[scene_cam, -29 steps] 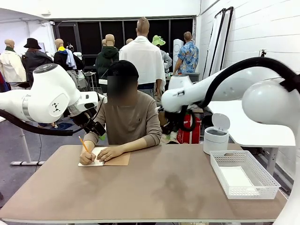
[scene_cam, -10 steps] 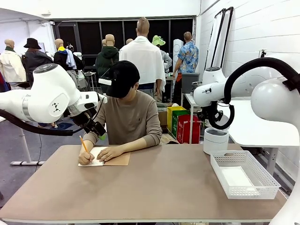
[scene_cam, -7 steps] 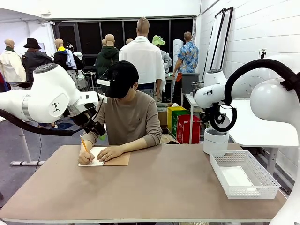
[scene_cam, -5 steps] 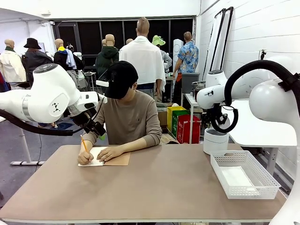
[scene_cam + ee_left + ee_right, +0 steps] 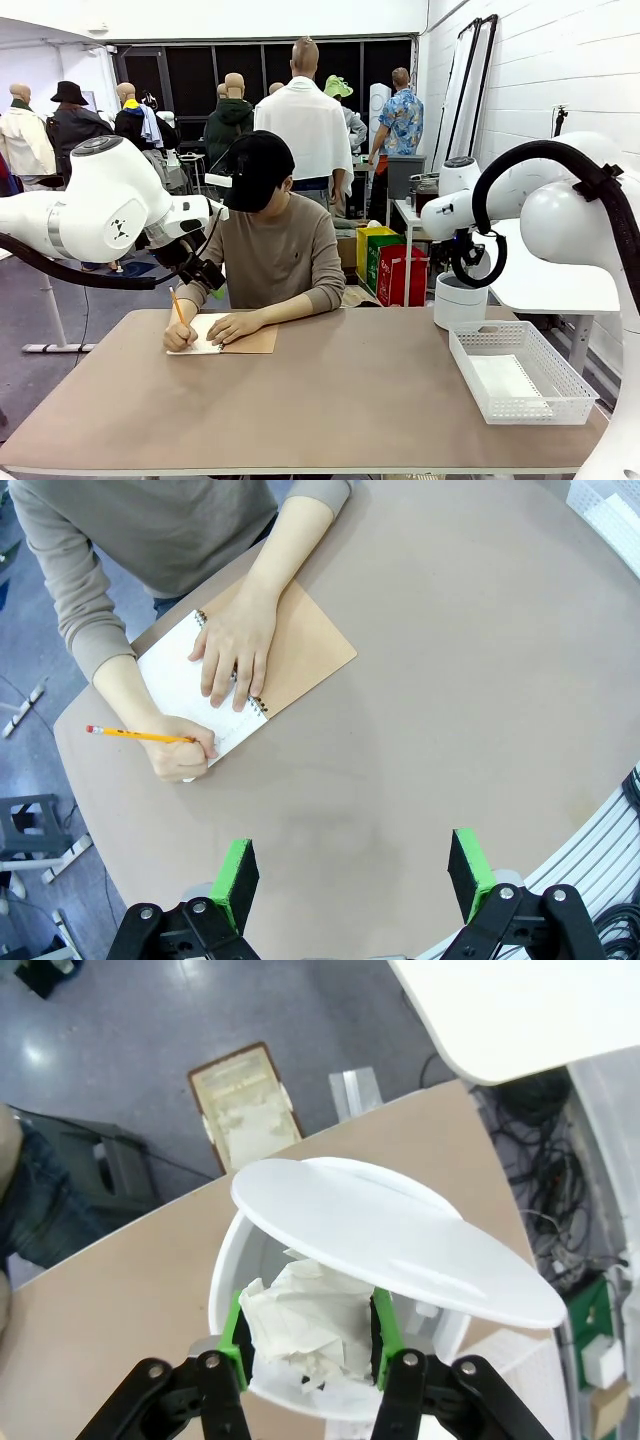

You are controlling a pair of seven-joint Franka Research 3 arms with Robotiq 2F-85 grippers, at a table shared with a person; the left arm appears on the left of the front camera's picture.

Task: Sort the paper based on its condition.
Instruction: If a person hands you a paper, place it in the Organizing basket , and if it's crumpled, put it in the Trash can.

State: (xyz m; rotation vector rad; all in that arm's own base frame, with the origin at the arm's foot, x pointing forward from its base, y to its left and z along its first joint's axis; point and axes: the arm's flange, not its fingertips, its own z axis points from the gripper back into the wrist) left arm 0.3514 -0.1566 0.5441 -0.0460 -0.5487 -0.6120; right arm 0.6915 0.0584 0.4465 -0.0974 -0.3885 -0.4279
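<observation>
Two green-padded fingers of the right gripper [image 5: 305, 1348] are clenched on a crumpled paper [image 5: 300, 1315], a white wad pinched between the pads. The wad sits in the mouth of a small round white bin [image 5: 218, 1295]; whether it touches the inside cannot be told. The bin's swing lid [image 5: 400, 1250] is tilted open and covers the far part of the opening. In the front view this arm's wrist hangs over the bin [image 5: 460, 300] at the far right corner of the surface [image 5: 330, 400], and its fingers are hard to make out behind a black cable loop.

Wide apart and holding nothing, the fingers of the left gripper [image 5: 352, 875] hover high over the brown surface, well clear of it. Beyond them a person writes in a spiral-bound notebook [image 5: 305, 650] with a brown cover: one hand [image 5: 182, 758] grips a yellow pencil [image 5: 140, 736], the other hand [image 5: 235, 655] lies flat across the spine.

Near the right edge stands a white mesh basket [image 5: 565, 385] with a flat sheet [image 5: 505, 380] of white paper lying on its bottom. Only the basket's corner is seen from the left wrist.
</observation>
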